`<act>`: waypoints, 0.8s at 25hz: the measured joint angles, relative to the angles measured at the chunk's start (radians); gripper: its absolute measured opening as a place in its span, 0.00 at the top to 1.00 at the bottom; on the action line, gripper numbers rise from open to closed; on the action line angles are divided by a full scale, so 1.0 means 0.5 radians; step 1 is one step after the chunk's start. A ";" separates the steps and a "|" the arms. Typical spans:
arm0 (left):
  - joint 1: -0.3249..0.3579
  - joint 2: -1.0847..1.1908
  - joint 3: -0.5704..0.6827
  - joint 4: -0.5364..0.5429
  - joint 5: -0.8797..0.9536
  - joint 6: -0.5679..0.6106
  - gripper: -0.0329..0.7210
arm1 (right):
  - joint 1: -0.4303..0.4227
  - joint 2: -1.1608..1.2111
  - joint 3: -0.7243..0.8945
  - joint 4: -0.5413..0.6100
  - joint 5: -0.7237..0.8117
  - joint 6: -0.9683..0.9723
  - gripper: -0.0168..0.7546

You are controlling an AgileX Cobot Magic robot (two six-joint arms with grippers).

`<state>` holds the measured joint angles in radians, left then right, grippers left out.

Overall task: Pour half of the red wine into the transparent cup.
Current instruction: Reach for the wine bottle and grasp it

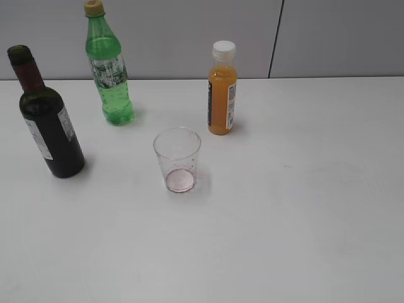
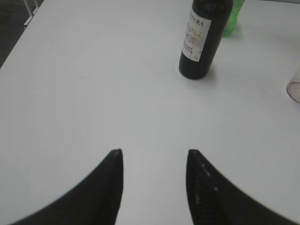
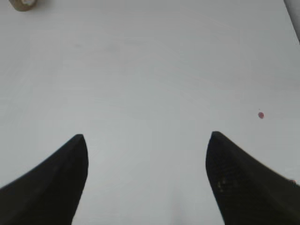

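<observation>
The dark red wine bottle with maroon neck foil and a white label stands upright at the table's left; it also shows in the left wrist view, ahead and to the right of my left gripper, which is open and empty above bare table. The transparent cup stands upright mid-table with a pinkish base and no visible liquid; its edge shows in the left wrist view. My right gripper is open and empty over bare table. Neither gripper shows in the exterior view.
A green plastic soda bottle stands behind the wine bottle. A small orange juice bottle stands behind the cup. A small red spot lies on the white table. The table's left edge shows in the left wrist view.
</observation>
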<state>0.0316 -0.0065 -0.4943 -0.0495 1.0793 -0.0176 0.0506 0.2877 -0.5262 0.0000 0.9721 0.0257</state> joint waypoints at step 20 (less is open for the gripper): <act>0.000 0.000 0.000 0.000 0.000 0.000 0.52 | 0.000 -0.584 0.031 0.048 -0.147 0.003 0.21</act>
<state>0.0316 -0.0065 -0.4943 -0.0495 1.0793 -0.0176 0.0506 -0.0045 -0.5106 0.0239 0.8985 0.0272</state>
